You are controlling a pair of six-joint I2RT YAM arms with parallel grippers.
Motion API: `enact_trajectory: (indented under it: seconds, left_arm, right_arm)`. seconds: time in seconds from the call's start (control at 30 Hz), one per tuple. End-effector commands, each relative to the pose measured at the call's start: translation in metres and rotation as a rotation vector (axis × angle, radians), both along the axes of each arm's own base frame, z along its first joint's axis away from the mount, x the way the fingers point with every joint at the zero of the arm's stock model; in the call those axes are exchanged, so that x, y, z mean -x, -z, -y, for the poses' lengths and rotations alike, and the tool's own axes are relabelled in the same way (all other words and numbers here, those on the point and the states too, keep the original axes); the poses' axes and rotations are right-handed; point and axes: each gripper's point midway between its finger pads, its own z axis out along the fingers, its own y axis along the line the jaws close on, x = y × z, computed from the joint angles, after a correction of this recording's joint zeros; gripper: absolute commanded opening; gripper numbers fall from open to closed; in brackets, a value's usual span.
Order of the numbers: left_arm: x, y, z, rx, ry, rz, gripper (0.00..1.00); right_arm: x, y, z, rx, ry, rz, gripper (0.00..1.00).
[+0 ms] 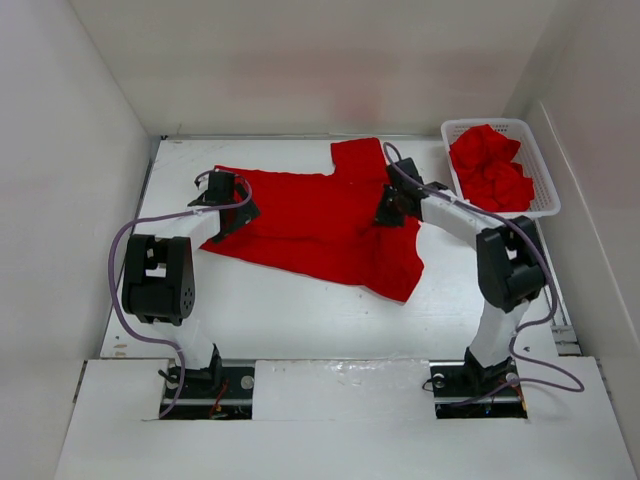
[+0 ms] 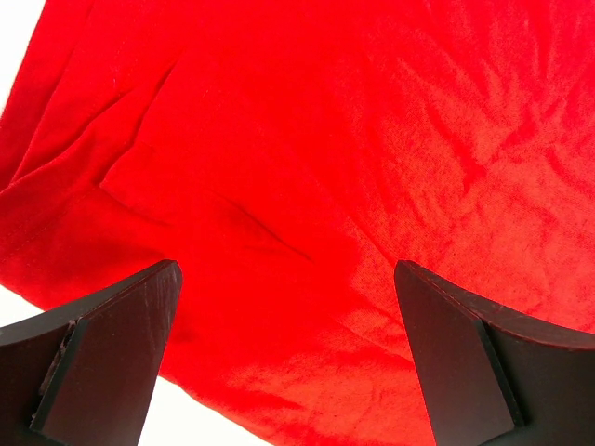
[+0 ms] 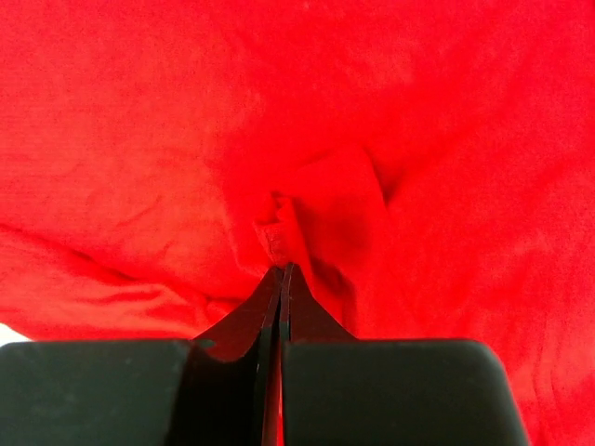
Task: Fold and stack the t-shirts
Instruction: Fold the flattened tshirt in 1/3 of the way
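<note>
black fingers (image 3: 232,325) of the right gripper (image 3: 282,269) are seen pressed together in the right wrist view, and a small fold of red cloth is pinched at their tips. that cloth belongs to a t-shirt (image 1: 310,220) which is spread, partly rumpled, across the middle of the table (image 1: 300,320). one sleeve is pointed toward the far wall and one corner is trailed toward the near right. the right gripper is set on the right part of the t-shirt, close to that sleeve. the left gripper (image 2: 285,269) is held wide apart over the t-shirt's left edge, with nothing caught between its fingers; whether the cloth is touched cannot be told. more red shirts (image 1: 490,165) are bunched in a white basket (image 1: 545,190) at the table's far right corner, near the spread t-shirt but apart from it.
</note>
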Motion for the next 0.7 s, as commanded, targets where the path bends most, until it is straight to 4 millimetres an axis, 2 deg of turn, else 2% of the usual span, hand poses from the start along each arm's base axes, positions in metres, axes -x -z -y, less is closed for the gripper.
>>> enact_trajectory:
  seconds: [0.0,0.03,0.07,0.13,0.17,0.2,0.23,0.27,0.33,0.37,0.43,0.47,0.5,0.53,0.6,0.63,0.67]
  left_arm:
    - [-0.011,-0.017,-0.003,-0.006,-0.003,0.041,1.0]
    - [-0.011,-0.02,-0.003,-0.005,-0.003,0.05,1.0]
    - [-0.011,-0.02,-0.003,-0.005,-0.003,0.05,1.0]
    - [-0.013,-0.022,-0.003,-0.01,0.005,0.058,1.0]
    - [-0.013,-0.022,-0.002,-0.003,0.011,0.058,1.0]
    - [-0.012,-0.021,-0.002,-0.009,0.018,0.057,1.0]
    - [-0.015,-0.025,0.0,-0.001,0.024,0.065,1.0]
    - [-0.015,-0.025,-0.001,-0.006,0.031,0.065,1.0]
    - [-0.015,-0.025,-0.001,-0.007,0.031,0.065,1.0]
    - [-0.015,-0.025,0.003,-0.006,0.04,0.065,1.0]
    - [-0.015,-0.025,0.003,-0.006,0.04,0.065,1.0]
    - [-0.017,-0.024,0.003,-0.006,0.04,0.063,1.0]
    - [-0.017,-0.024,0.003,-0.006,0.04,0.063,1.0]
    - [-0.017,-0.024,0.003,-0.006,0.04,0.063,1.0]
    - [-0.016,-0.02,0.003,-0.007,0.04,0.054,1.0]
    - [-0.016,-0.02,0.003,-0.007,0.04,0.054,1.0]
    - [-0.02,-0.025,0.004,-0.006,0.04,0.066,1.0]
  right_arm:
    - [-0.009,-0.058,-0.001,-0.088,0.061,0.167,0.0]
    - [0.001,-0.05,0.005,-0.082,0.075,0.155,0.0]
    - [0.006,-0.07,0.008,-0.117,0.116,0.193,0.0]
    - [0.017,-0.076,0.014,-0.108,0.171,0.234,0.0]
    - [0.031,-0.063,0.018,-0.104,0.184,0.219,0.0]
    - [0.04,-0.08,0.016,-0.151,0.207,0.254,0.0]
    - [0.046,-0.082,0.018,-0.155,0.234,0.271,0.0]
    - [0.063,-0.073,0.009,-0.149,0.222,0.266,0.0]
    - [0.072,-0.094,0.002,-0.191,0.273,0.321,0.0]
    - [0.078,-0.095,-0.004,-0.173,0.28,0.345,0.0]
    - [0.08,-0.1,-0.016,-0.172,0.308,0.36,0.0]
    - [0.075,-0.102,-0.018,-0.173,0.322,0.362,0.0]
    - [0.07,-0.116,-0.033,-0.19,0.307,0.379,0.0]
    - [0.064,-0.096,-0.04,-0.131,0.301,0.339,0.0]
    - [0.051,-0.087,-0.05,-0.072,0.319,0.318,0.0]
    - [0.039,-0.101,-0.058,-0.051,0.326,0.315,0.0]
    - [0.029,-0.072,-0.062,0.014,0.351,0.264,0.0]
